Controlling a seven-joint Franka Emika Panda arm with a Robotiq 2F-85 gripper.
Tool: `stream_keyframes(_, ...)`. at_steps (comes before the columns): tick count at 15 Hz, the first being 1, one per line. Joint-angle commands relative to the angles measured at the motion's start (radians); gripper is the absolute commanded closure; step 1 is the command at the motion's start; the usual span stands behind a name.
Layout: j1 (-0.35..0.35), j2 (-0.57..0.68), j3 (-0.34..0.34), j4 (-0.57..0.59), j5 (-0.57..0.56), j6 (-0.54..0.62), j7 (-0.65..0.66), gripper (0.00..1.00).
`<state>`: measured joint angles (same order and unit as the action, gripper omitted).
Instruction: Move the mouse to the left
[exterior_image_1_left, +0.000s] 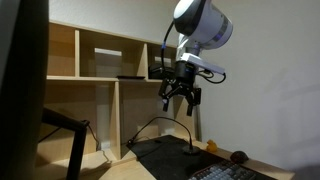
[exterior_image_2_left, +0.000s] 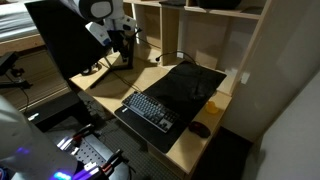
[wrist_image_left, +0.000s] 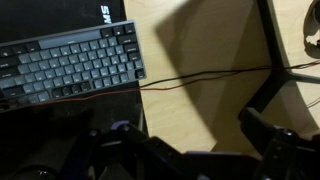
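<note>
The approach is the step in hand, I judge, since nothing is gripped yet. The gripper (exterior_image_1_left: 181, 95) hangs high over the desk (exterior_image_2_left: 105, 88), fingers spread and empty. The wrist view shows bare wood, a thin red cable (wrist_image_left: 200, 78) and the keyboard (wrist_image_left: 68, 60). The mouse (exterior_image_2_left: 200, 129) sits on the wood just past one end of the keyboard, near the yellow duck (exterior_image_1_left: 211, 147). The gripper hovers beyond the keyboard's opposite end, well apart from it. Next the arm should cross the keyboard, descend over the mouse and close on its sides
</note>
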<state>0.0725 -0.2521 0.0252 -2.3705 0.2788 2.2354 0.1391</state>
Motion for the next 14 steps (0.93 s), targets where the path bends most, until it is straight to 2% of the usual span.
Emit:
stream_keyframes(1, -0.009, 0.000, 0.003, 0.002, 0.001, -0.003, -0.006, 0.00)
stream_keyframes(3, 0.003, 0.000, 0.022, 0.001, 0.001, -0.003, 0.004, 0.00)
stream_keyframes(4, -0.016, 0.033, 0.039, 0.005, -0.053, 0.025, 0.076, 0.00)
stream_keyframes(5, -0.046, 0.074, 0.024, 0.019, -0.070, 0.038, 0.136, 0.00)
stream_keyframes(11, -0.224, 0.177, -0.157, 0.024, -0.145, 0.152, 0.164, 0.00)
stream_keyframes(12, -0.244, 0.191, -0.180, 0.041, -0.140, 0.138, 0.184, 0.00)
stream_keyframes(13, -0.213, 0.145, -0.155, 0.006, -0.131, 0.128, 0.150, 0.00)
stream_keyframes(14, -0.230, 0.156, -0.174, 0.010, -0.132, 0.128, 0.138, 0.00)
